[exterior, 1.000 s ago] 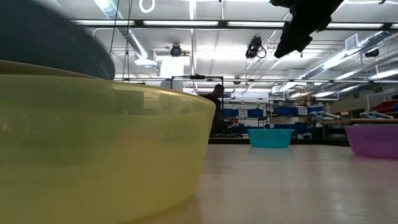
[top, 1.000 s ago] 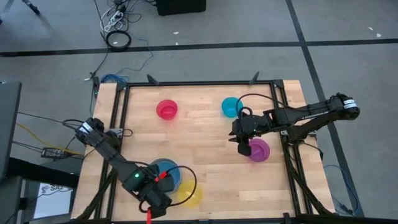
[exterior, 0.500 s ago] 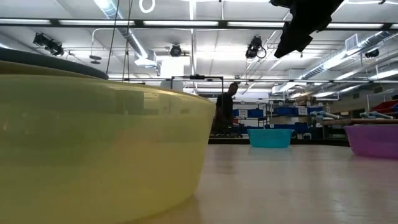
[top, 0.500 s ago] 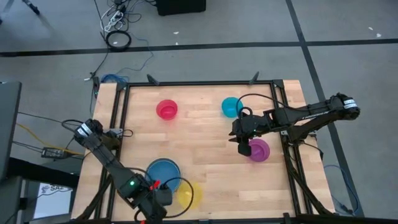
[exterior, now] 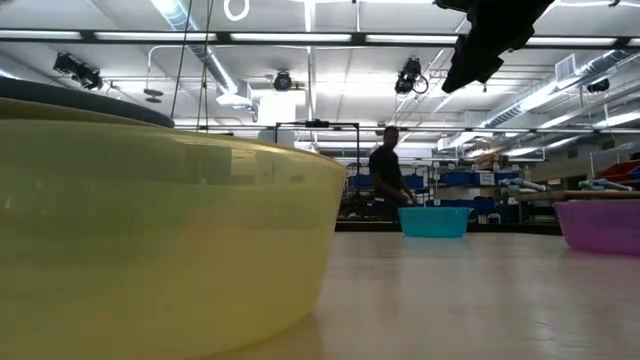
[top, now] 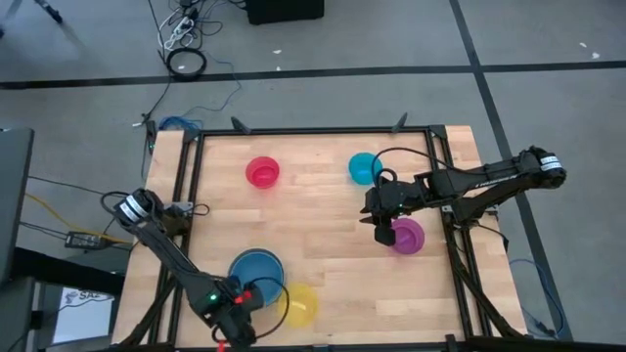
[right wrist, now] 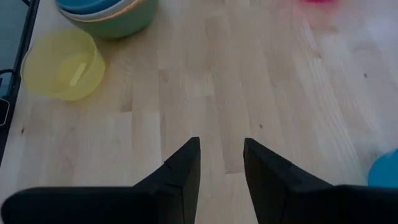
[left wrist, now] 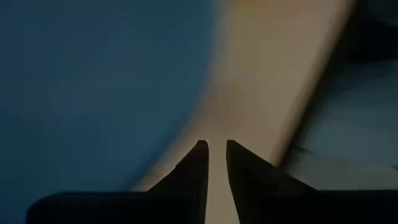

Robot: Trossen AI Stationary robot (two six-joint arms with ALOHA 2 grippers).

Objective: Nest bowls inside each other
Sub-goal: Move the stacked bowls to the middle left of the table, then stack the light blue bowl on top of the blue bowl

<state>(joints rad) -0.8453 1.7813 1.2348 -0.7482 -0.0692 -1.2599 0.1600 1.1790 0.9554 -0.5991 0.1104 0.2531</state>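
Observation:
The blue bowl [top: 256, 272] sits inside a stack of larger bowls whose outermost is green [right wrist: 118, 22], at the table's near left. The yellow bowl [top: 298, 305] stands by itself just right of the stack. My left gripper [top: 233, 329] hangs low at the near edge, beside the stack, pointing steeply down. Its fingers [left wrist: 215, 152] stand a narrow gap apart with nothing between them. My right gripper [top: 381, 227] waits open next to the purple bowl [top: 407, 236]. The pink-red bowl [top: 262, 172] and the cyan bowl [top: 365, 167] stand on the far half.
A black frame [top: 186, 196] runs around the wooden table. The table's middle [top: 323, 225] is bare wood. In the low view the yellow bowl [exterior: 150, 240] fills the left. A person [exterior: 388, 180] walks in the room beyond the table.
My left gripper has dropped toward the table and gone slightly toward the near edge, still hiding part of the blue bowl's near rim. Its wrist has rolled a little. The blue bowl has come down into the stack; the other bowls have stayed in place. The person in the background has walked to the right.

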